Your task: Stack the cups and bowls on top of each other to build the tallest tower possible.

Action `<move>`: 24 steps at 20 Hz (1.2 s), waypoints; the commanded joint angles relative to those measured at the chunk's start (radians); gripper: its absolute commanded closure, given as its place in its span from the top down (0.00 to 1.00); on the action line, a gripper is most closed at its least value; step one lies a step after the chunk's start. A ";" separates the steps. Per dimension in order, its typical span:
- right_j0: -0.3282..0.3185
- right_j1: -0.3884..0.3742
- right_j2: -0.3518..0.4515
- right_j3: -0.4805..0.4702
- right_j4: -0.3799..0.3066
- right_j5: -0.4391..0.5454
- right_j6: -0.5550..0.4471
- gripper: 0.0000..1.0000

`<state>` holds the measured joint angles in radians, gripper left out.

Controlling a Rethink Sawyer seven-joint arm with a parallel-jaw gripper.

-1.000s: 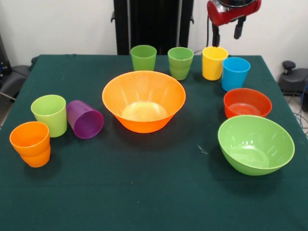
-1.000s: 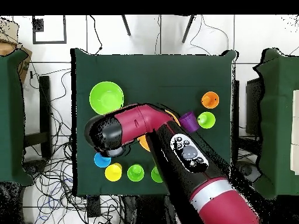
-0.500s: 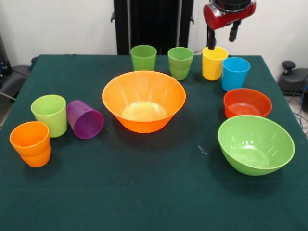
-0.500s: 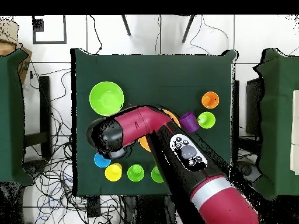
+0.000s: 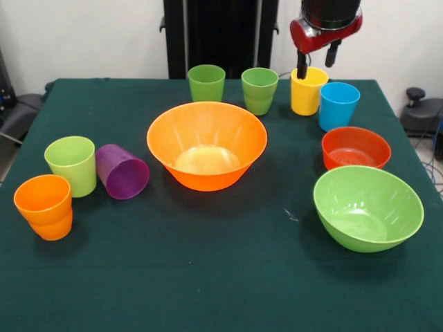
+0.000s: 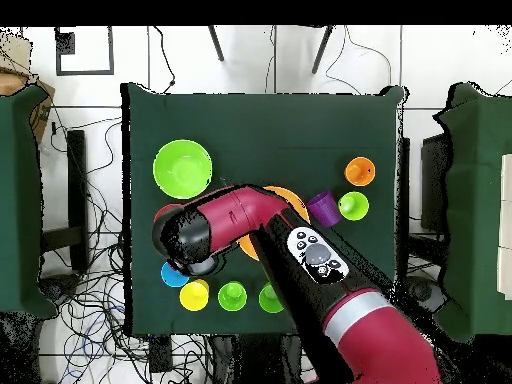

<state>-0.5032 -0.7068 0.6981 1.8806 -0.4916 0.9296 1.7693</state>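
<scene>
Ten vessels stand singly on the tabletop [image 5: 208, 277]; none is stacked yet. Nearest its front edge are the lime-green bowl [image 5: 367, 207] toward the right edge and the orange cup [image 5: 44, 206] toward the left. Behind these lie the lime cup [image 5: 71, 164], the tipped purple cup [image 5: 122, 171], the central orange bowl [image 5: 207, 144] and the red-orange bowl [image 5: 356, 148]. Along the far edge stand two green cups [image 5: 207, 83] [image 5: 259, 90], the yellow cup [image 5: 308, 90] and the blue cup [image 5: 338, 105]. The gripper [image 5: 316, 61] hangs spread high in front of the yellow cup, both fingers clear of its rim. Risk: an off-centre descent could strike that rim, tipping the cup or nudging it against the blue cup just beside it.
</scene>
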 commanded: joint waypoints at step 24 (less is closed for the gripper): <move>0.030 0.057 -0.036 0.053 -0.129 -0.116 -0.014 1.00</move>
<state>-0.4916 -0.6335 0.6932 1.8847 -0.5640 0.8676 1.7693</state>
